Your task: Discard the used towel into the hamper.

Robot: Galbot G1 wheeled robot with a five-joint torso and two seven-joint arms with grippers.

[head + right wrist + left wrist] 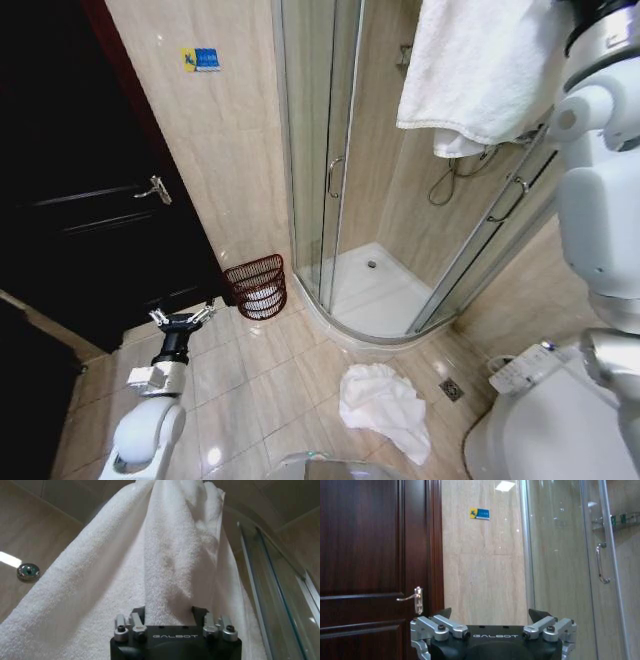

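A white towel (480,70) hangs high at the upper right, in front of the shower glass. In the right wrist view a fold of the towel (175,555) runs down between the fingers of my right gripper (170,613), which is closing on it. The hamper (258,287), a dark reddish-brown open-weave basket, stands on the floor against the wall between the door and the shower. My left gripper (183,320) hangs low, near the hamper on its left, open with nothing in it. In the left wrist view the left gripper (491,612) faces the wall.
A second white towel (385,405) lies crumpled on the tiled floor near me. A glass shower enclosure (340,200) stands in the middle, a dark wooden door (90,200) at the left, a toilet (545,415) at the lower right.
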